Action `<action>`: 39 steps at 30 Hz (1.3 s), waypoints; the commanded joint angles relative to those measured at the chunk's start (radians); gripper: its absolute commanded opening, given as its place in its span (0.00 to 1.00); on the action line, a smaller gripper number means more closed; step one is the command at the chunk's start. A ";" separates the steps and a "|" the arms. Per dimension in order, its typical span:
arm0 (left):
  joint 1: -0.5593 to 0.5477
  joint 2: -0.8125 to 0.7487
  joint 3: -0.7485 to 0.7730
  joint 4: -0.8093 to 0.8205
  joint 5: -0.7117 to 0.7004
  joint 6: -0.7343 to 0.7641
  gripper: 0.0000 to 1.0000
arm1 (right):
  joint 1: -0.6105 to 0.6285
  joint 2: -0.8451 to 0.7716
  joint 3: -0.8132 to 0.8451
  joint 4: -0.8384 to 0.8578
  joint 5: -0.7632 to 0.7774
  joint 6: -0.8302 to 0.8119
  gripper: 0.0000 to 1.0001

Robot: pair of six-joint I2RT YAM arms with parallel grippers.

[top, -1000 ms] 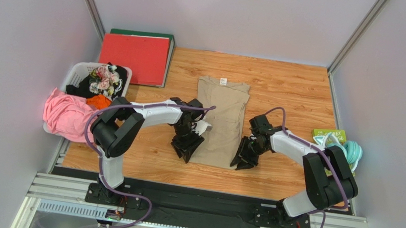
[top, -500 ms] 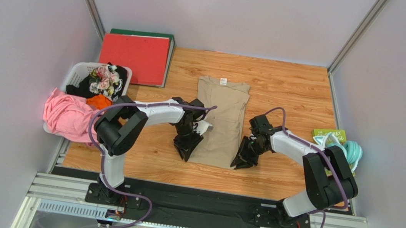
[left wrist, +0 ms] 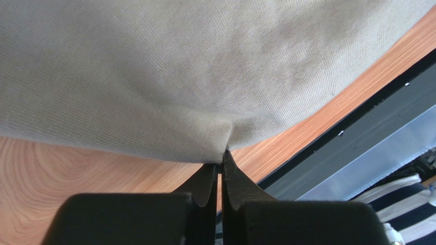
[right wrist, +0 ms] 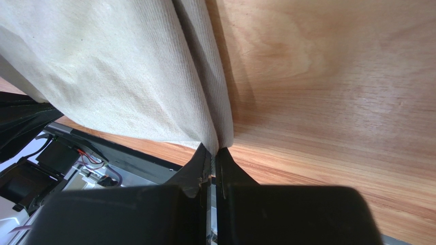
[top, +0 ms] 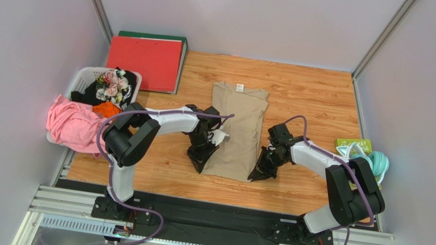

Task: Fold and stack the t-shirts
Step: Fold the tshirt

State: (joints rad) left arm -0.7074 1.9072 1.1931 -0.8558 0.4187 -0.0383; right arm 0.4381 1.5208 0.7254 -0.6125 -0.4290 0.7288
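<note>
A tan-beige t-shirt (top: 239,125) lies on the wooden table as a long narrow strip, its white neck label at the far end. My left gripper (top: 200,161) is at the strip's near left corner, shut on the cloth; in the left wrist view the hem (left wrist: 204,102) is pinched at the fingertips of the left gripper (left wrist: 222,155). At the near right corner my right gripper (top: 256,174) is likewise shut on the t-shirt, and the folded edge (right wrist: 204,102) runs into the closed tips of the right gripper (right wrist: 214,150).
A white basket (top: 85,78) with flowery and black clothes stands at the left, a pink garment (top: 70,123) hanging over its rim. A red binder (top: 147,61) lies at the back left. Teal and green items (top: 366,156) sit at the right edge. Grey walls enclose the table.
Both grippers have shut on the near corners of the t-shirt. The arms have barely shifted.
</note>
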 commanded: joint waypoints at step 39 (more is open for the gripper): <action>0.046 -0.295 0.226 -0.423 0.164 0.302 0.00 | 0.126 -0.344 0.290 -0.309 0.093 0.064 0.00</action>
State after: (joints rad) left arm -0.6952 1.6196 1.2823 -1.2327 0.5903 0.2573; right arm 0.5625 1.1271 0.8841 -0.9157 -0.3759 0.8368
